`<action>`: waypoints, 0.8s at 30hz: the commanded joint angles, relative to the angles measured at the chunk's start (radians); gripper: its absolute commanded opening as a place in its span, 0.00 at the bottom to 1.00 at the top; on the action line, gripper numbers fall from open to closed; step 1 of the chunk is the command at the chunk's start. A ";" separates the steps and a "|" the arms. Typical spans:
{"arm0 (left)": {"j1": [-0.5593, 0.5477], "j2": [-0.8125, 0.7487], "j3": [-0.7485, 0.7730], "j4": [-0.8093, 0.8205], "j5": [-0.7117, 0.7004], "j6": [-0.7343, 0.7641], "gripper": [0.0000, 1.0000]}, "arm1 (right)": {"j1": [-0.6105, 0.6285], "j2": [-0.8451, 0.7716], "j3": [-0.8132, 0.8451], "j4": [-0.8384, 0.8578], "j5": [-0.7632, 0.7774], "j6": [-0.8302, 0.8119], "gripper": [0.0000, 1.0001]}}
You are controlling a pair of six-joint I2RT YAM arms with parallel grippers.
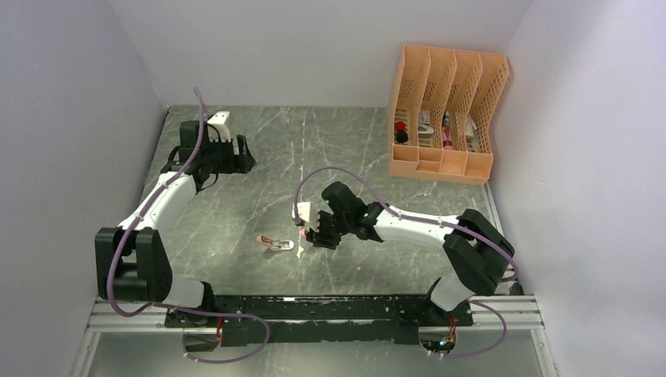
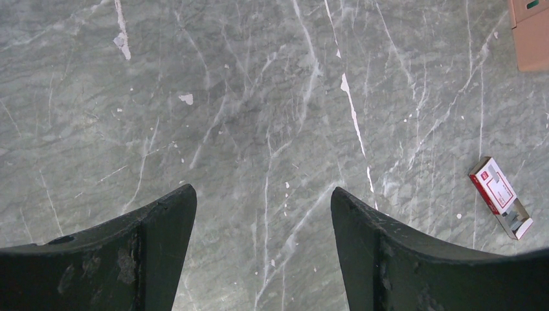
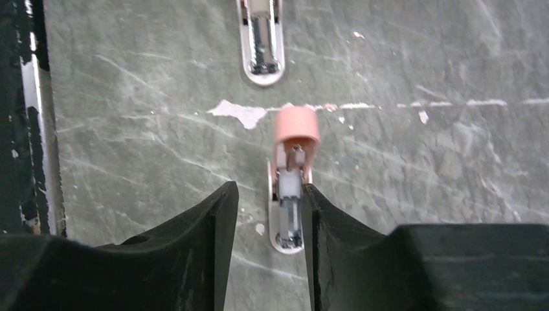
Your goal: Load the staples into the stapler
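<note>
The left arm reaches to the far left of the table [image 1: 259,196], its forearm stretched far and its left claw [image 2: 262,189] spread wide over bare marble, pinching nothing. The staples [image 2: 502,197], a red-and-white box with its grey tray showing at one end, lie flat on the table off to the side of that claw, apart from it.

The right arm bends left toward the middle, where the right claw [image 3: 267,188] hangs low. It is partly spread around a salmon-pink stapler [image 3: 294,175] that touches one finger only. A second stapler [image 1: 276,243] lies just to its left.
</note>
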 commanded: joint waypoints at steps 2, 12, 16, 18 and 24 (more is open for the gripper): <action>-0.003 -0.012 0.032 0.011 -0.013 0.011 0.80 | 0.036 0.035 -0.014 0.064 0.008 -0.015 0.49; -0.004 -0.041 0.023 0.021 -0.015 0.010 0.81 | 0.043 0.116 0.018 0.055 0.087 -0.040 0.51; -0.004 -0.044 0.022 0.022 -0.014 0.009 0.81 | 0.043 0.119 0.026 0.053 0.140 -0.060 0.51; -0.004 -0.046 0.020 0.023 -0.014 0.010 0.81 | 0.043 0.108 0.034 0.033 0.133 -0.063 0.50; -0.004 -0.042 0.022 0.021 -0.027 0.014 0.81 | 0.042 0.004 0.032 0.020 0.067 -0.036 0.49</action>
